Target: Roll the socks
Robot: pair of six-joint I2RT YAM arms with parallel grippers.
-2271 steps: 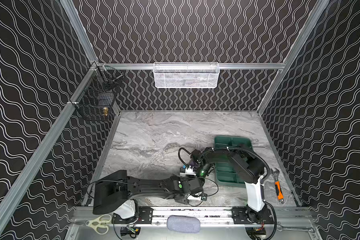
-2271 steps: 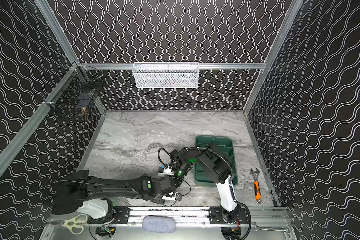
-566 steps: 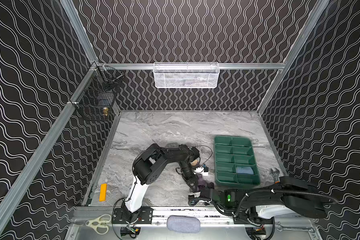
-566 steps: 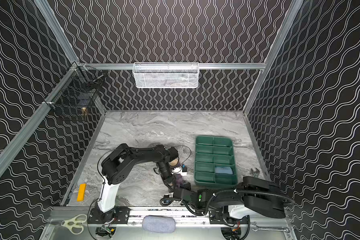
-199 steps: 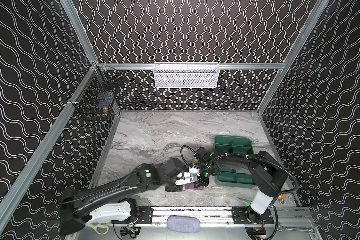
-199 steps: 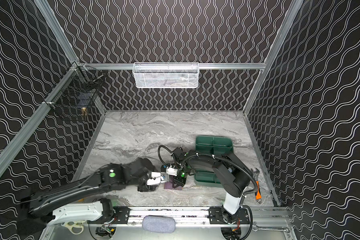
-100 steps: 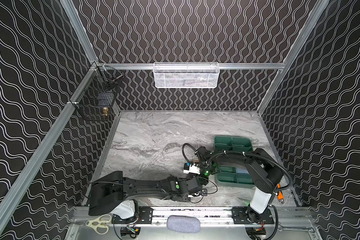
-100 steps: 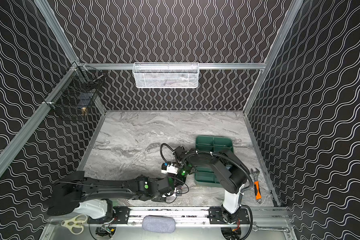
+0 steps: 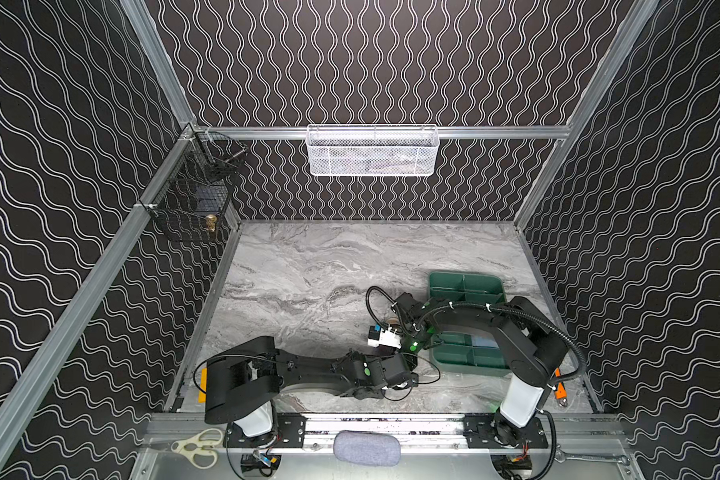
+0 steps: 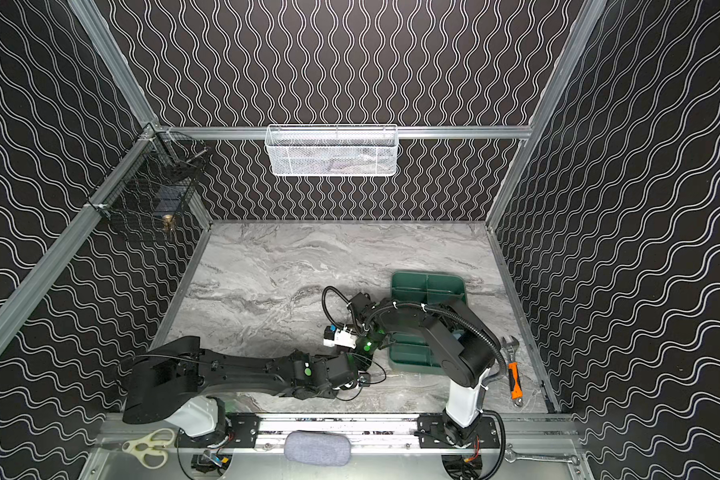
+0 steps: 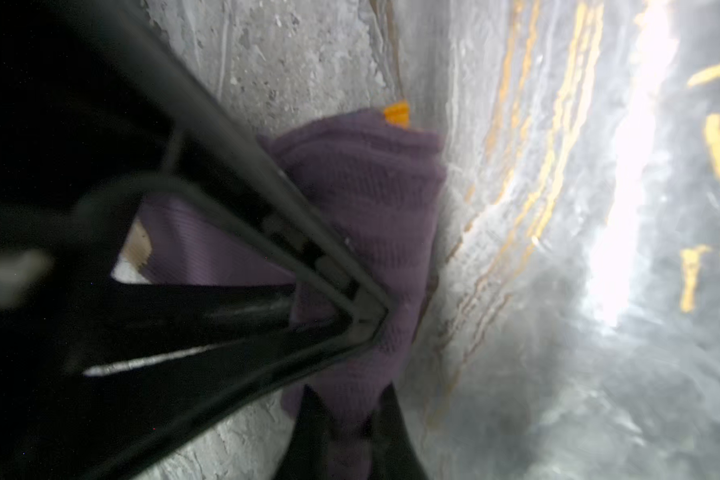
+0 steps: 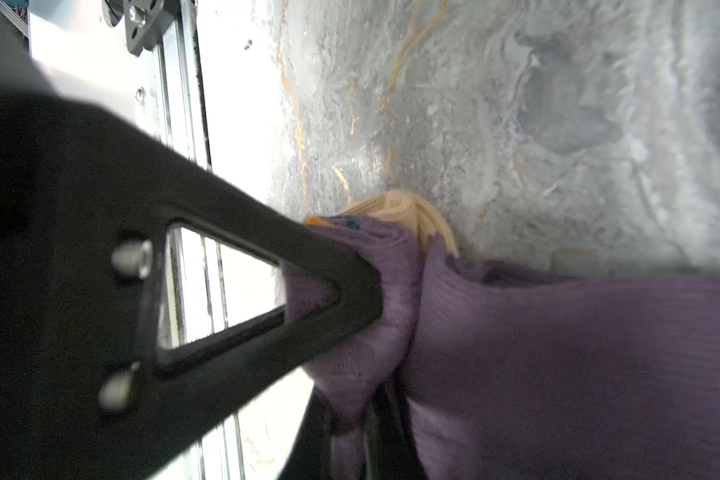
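Low over the counter (image 9: 308, 270), nr its front edge, the left hand (image 11: 364, 320) is pinching the purple sock (image 11: 371, 199) lying there. The right hand (image 12: 368, 311) is pinching a fold beside its tan end (image 12: 408, 212). W/ both hands crowding so close, they're risking a bump, or tugging apart & unrolling it.

Marble tabletop (image 9: 308, 270) bears green divided tray (image 9: 466, 275), purple sock (image 11: 371, 187), orange-handled wrench (image 10: 514, 380).

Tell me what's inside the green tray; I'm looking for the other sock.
Light blue fabric lies in one compartment of the green tray; the far compartments look empty. The right arm covers the middle ones.
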